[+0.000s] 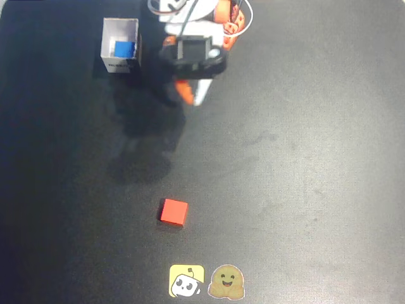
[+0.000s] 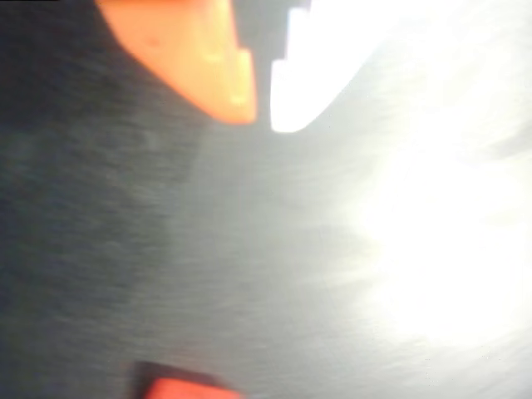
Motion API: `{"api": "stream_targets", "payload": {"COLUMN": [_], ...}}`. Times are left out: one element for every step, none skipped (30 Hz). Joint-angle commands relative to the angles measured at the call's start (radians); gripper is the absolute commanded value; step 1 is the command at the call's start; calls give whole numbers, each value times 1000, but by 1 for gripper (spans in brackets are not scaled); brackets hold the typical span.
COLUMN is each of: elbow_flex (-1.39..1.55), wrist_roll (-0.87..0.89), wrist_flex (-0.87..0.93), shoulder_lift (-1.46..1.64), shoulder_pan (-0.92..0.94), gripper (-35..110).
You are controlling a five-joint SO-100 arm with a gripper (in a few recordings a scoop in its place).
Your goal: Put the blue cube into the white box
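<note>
The blue cube (image 1: 123,49) lies inside the white box (image 1: 109,62) at the upper left of the overhead view; the box has a dark label on its near wall. My gripper (image 1: 192,97) hangs to the right of the box, over the dark table, its orange and white fingers close together with nothing between them. In the wrist view the gripper (image 2: 262,116) shows at the top, its tips almost touching, above the blurred dark surface.
A red cube (image 1: 173,211) sits on the black table (image 1: 304,158) below the centre, and its edge shows at the bottom of the wrist view (image 2: 187,389). Two stickers (image 1: 206,282) lie at the front edge. Strong glare fills the right of the wrist view.
</note>
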Motion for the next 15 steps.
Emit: {"api": "stream_targets", "payload": {"elbow_flex": [20,14,12,11,11,17,18,25,37,51,63,77,94,109,129], "wrist_roll": [5,6,3,3,6,6,11,38,41,43,51,60,66,72,75], "wrist_flex": [55,74,83,95,112,123,140,164,178,186,189,193,195,195,189], "shoulder_lift": [112,112,112,112,112,112,112,112,112,112,112,112,112,112,112], "shoulder_pan": [-35,-43,-44,-46,-44,-40,-40,-40,-38,-37,-35,-35,-35,-34,-34], "gripper": [0,0,0,0,0,0,0,0,0,0,0,0,0,0,0]}}
